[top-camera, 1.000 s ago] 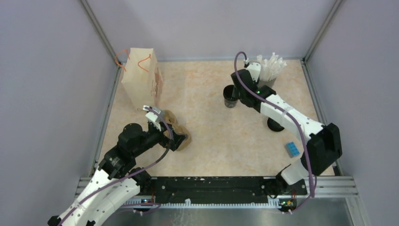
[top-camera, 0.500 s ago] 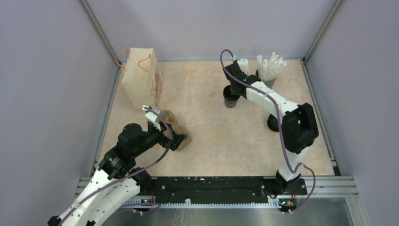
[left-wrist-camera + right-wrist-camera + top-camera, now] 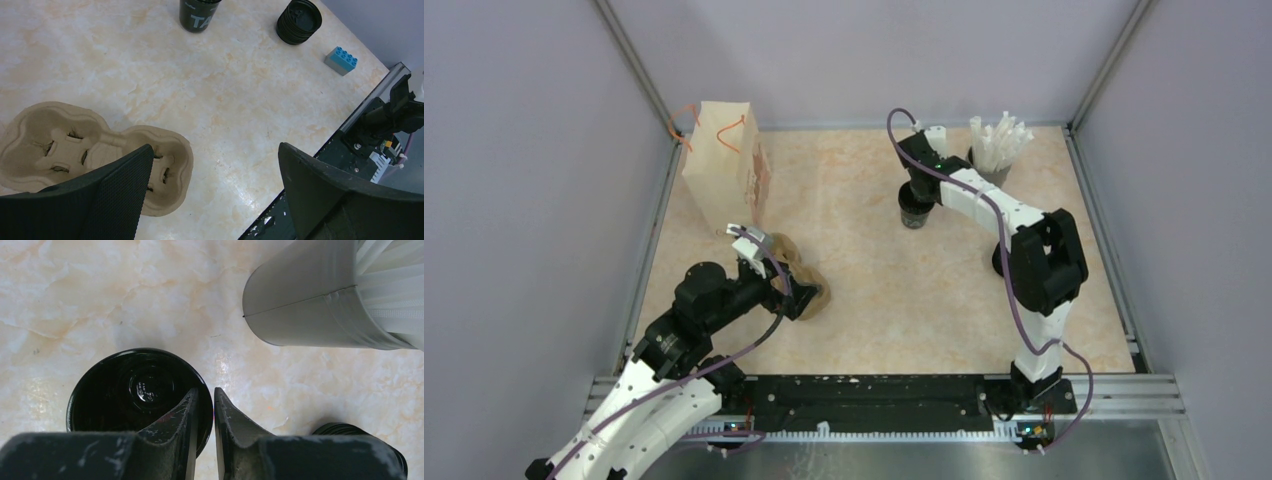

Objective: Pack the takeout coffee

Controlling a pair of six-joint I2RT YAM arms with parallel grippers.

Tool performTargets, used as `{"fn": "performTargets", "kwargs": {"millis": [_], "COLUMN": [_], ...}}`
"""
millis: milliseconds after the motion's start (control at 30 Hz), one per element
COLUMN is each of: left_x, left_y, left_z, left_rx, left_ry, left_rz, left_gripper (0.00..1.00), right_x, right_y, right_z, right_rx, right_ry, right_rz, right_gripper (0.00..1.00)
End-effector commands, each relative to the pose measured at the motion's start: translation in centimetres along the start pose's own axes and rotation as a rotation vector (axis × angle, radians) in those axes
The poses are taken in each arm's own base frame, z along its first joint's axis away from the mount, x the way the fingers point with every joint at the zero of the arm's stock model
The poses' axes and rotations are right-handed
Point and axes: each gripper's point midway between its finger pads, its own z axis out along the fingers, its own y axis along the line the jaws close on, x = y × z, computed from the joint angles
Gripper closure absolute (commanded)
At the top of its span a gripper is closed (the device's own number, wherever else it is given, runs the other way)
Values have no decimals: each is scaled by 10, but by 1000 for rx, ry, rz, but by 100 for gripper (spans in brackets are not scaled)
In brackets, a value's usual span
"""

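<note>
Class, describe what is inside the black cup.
The black cup shows a glossy dark interior; one finger of the right gripper dips inside its rim, hiding the near wall.

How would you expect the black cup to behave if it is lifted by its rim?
The black cup looks empty, its bottom visible, so it is probably light. The right tool straddles only one side of the rim, so the cup may tilt or flex. Its glossy wall might also slip.
</note>
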Motion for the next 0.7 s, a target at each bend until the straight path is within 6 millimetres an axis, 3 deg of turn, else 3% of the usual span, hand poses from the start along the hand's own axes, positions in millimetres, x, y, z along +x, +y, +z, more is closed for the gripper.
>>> {"fn": "performTargets", "kwargs": {"millis": [0,233,467,667], "left_x": [-10,-9,-9,-8], "left_y": [-1,0,0,1], "left_z": [1,2,2,4], "left_rx": [3,0,-1,-6], "left_ry": [-35,-33,-30,-24], "left_rz": [-2,-2,-3,-6], "left_gripper": [1,1,1,1], "right_x": [-13,-18,-21,-21], "right_y": [-4,-8,-11,-10], "right_z": [1,-3,-7,-28], "right_rx": [12,12,8,-73], "right_ry": [-17,-47,-58,-49], "right_rz": [11,21,5,10], "right_gripper": [83,84,100,100]}}
